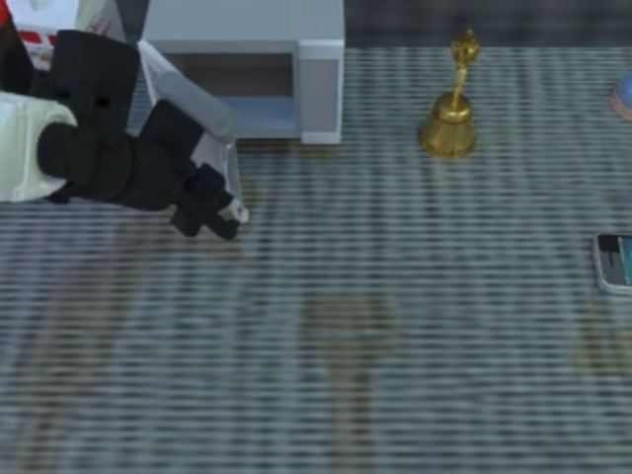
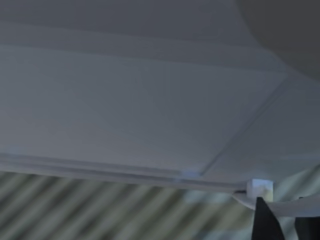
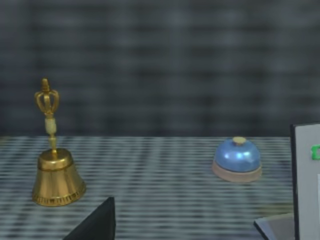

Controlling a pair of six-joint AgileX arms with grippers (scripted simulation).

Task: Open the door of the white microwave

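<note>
At the upper left of the top view, the white microwave (image 1: 259, 39) sits at the desk's (image 1: 375, 326) far edge. Its door (image 1: 193, 104) hangs swung out, baring a grey cavity. The left claw (image 1: 225, 219) pinches the door's free edge; open desk lies below.

Door (image 1: 188, 109) partly behind left arm (image 1: 89, 128)

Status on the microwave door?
Left gripper at the door's handle end, jaws closed on it. Door swung well open, microwave cavity showing. Right arm out of top view. Bell clear of the swing.
</note>
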